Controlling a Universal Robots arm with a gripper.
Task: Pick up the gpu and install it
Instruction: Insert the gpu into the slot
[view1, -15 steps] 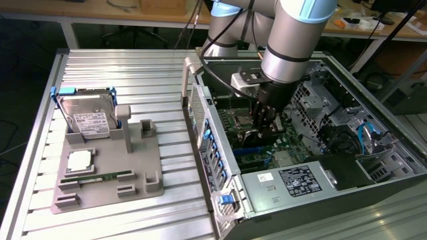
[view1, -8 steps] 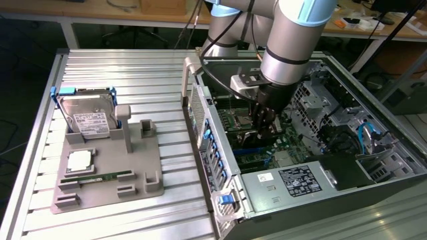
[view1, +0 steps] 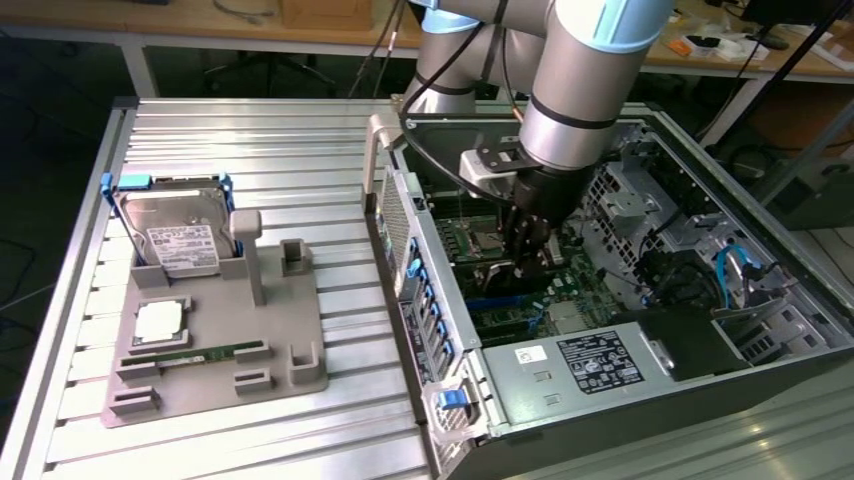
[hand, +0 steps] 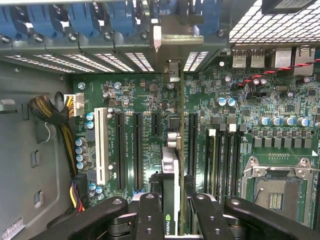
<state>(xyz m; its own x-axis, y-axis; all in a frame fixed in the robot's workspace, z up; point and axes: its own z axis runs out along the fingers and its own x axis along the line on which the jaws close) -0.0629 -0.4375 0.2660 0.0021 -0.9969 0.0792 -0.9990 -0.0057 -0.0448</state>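
Note:
The gpu (hand: 170, 170) is seen edge-on, a thin dark card standing upright over the green motherboard (hand: 130, 90), lined up along the expansion slots. Its pale metal bracket (hand: 172, 45) reaches the slotted rear wall of the case. My gripper (hand: 172, 220) is shut on the card, with a black finger (hand: 149, 215) on each side of it. In the exterior view my gripper (view1: 527, 250) is lowered inside the open computer case (view1: 400, 230), close above the board.
A grey holder (view1: 214, 350) on the exterior view's left carries a silver hard drive (view1: 180, 245), a processor (view1: 158, 320) and a green memory stick (view1: 194, 355). Inside the case are the power supply (view1: 587, 365), a yellow-black cable bundle (hand: 52, 117) and an open processor socket (hand: 275, 192).

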